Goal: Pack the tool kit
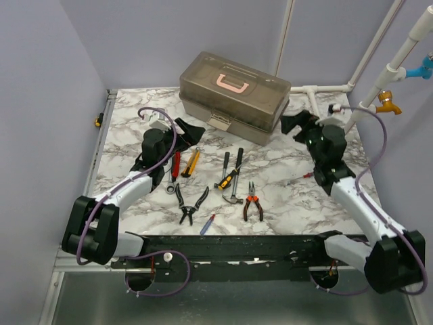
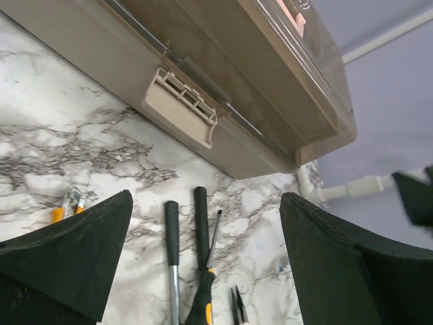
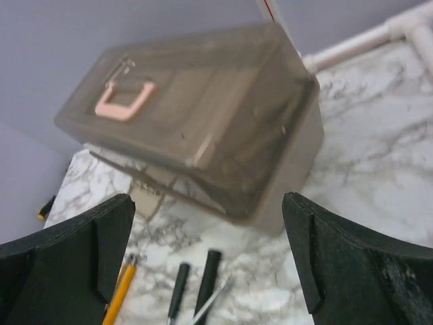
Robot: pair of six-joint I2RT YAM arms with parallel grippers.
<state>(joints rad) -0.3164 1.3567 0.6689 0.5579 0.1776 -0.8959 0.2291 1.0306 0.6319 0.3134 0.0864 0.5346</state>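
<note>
The beige-grey toolbox (image 1: 233,95) stands closed at the back of the table, with a smoky lid, a pink handle (image 1: 232,83) and its front latch (image 1: 218,122) down. Hand tools lie in front of it: a red cutter (image 1: 176,162), a yellow knife (image 1: 192,162), black pliers (image 1: 191,205), two hammers (image 1: 235,177), a yellow-black screwdriver (image 1: 225,180) and orange pliers (image 1: 252,202). My left gripper (image 1: 188,132) is open and empty, left of the latch (image 2: 181,107). My right gripper (image 1: 298,125) is open and empty by the toolbox's right end (image 3: 203,115).
A small red-blue screwdriver (image 1: 208,223) lies near the front rail. A ring spanner (image 1: 171,184) lies by the black pliers. White pipes (image 1: 318,91) run along the back right. A thin red tool (image 1: 306,175) lies under the right arm.
</note>
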